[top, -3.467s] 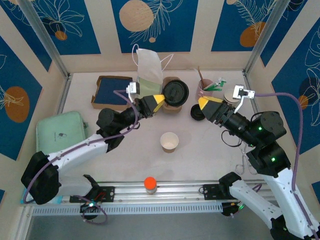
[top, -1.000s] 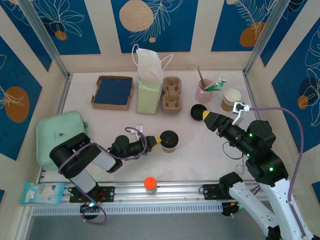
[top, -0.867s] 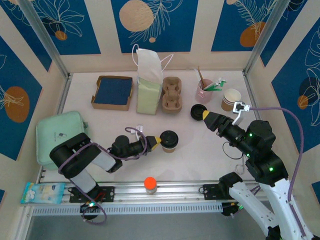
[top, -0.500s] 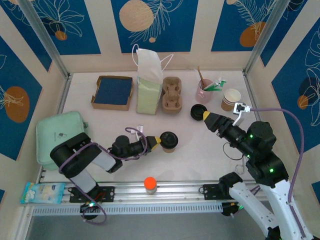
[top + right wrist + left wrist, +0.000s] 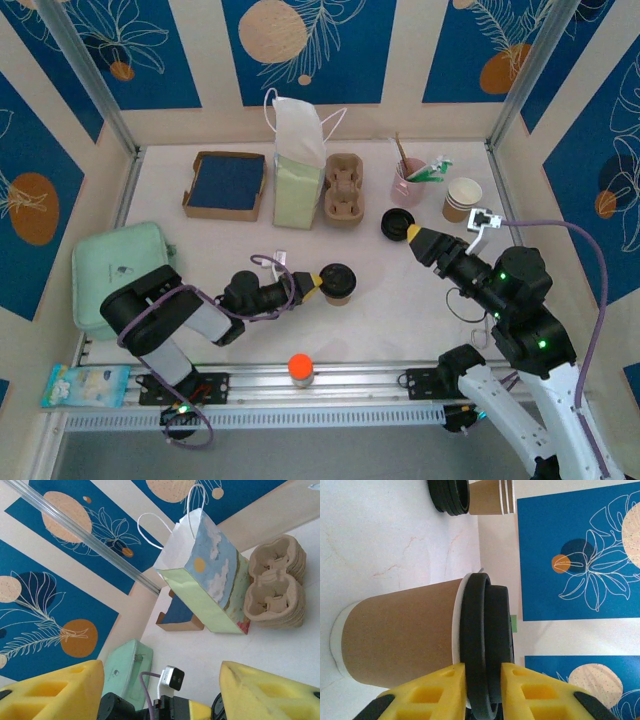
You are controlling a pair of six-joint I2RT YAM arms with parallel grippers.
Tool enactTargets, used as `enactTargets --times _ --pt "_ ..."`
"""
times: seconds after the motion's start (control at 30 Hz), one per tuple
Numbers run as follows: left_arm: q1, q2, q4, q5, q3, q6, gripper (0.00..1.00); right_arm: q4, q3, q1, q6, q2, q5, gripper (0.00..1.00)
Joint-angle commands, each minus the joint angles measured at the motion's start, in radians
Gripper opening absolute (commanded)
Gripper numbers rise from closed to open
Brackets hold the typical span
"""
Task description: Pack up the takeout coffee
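— Fingers of the left gripper: what have they got?
— One yellow finger each side of the black lid, close against its rim; whether they pinch it or have let go, I cannot tell; the lid sits on the brown cup.
— Where is the cup?
— Upright on the table, about mid-width, nearer the near edge than the far one.
— The right gripper?
— Released; fingers wide apart, nothing between them; it hangs over the right half of the table, just beside the lid stack.
— Farther out?
— Along the far edge, a flat box toward the left corner; then the paper bag, upright, with the pulp carrier just beside it; a pink cup of stirrers; a cup stack toward the right corner; a green case by the left edge; an orange-capped bottle at the near edge.
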Motion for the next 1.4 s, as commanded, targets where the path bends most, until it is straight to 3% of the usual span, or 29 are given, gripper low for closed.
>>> enactTargets --times 0.0,1.37 --pt "-0.008 0.010 -0.013 -0.004 -0.003 0.028 0.25 0.030 -0.017 -0.004 0.015 -0.017 -0.005 0.62" --pt "-0.028 0.028 -0.068 -0.005 0.047 0.047 0.32 0.041 -0.040 -0.013 0.024 -0.048 -0.013 0.62"
